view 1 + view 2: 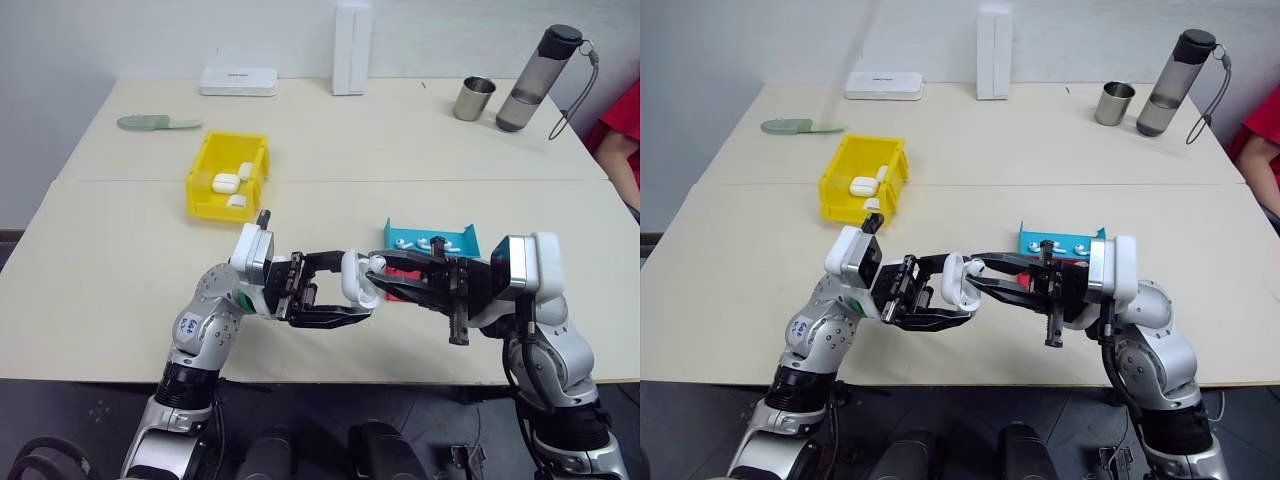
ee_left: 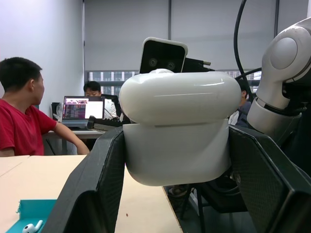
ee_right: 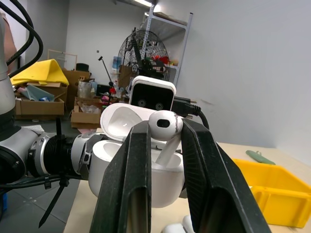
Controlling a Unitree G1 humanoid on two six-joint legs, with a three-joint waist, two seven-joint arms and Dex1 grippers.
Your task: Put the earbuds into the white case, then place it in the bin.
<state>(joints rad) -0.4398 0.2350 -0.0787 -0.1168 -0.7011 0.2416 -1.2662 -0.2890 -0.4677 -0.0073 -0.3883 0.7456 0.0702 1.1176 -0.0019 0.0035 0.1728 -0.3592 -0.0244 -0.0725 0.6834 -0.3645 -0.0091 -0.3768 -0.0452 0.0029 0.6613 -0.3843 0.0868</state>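
My left gripper point(image 1: 352, 288) is shut on the white case point(image 1: 357, 280), holding it above the table's front edge with its lid flipped open point(image 3: 121, 121). My right gripper point(image 1: 380, 272) faces it from the right and is shut on one earbud point(image 3: 166, 124), whose stem points down into the open case body point(image 3: 121, 162). In the left wrist view the case point(image 2: 177, 128) sits between my two black fingers point(image 2: 92, 194). The yellow bin point(image 1: 228, 143) stands farther back on the left with a few white cases point(image 1: 225, 183) in it. More earbuds point(image 1: 425, 243) lie in the blue tray point(image 1: 462, 240).
A red tray point(image 1: 400, 275) shows partly under my right gripper. At the table's far side stand a metal cup point(image 1: 474, 98), a grey bottle point(image 1: 537, 78), a flat white box point(image 1: 238, 81), an upright white box point(image 1: 352, 35) and a green object point(image 1: 158, 122). A person in red point(image 1: 620, 130) sits at the right.
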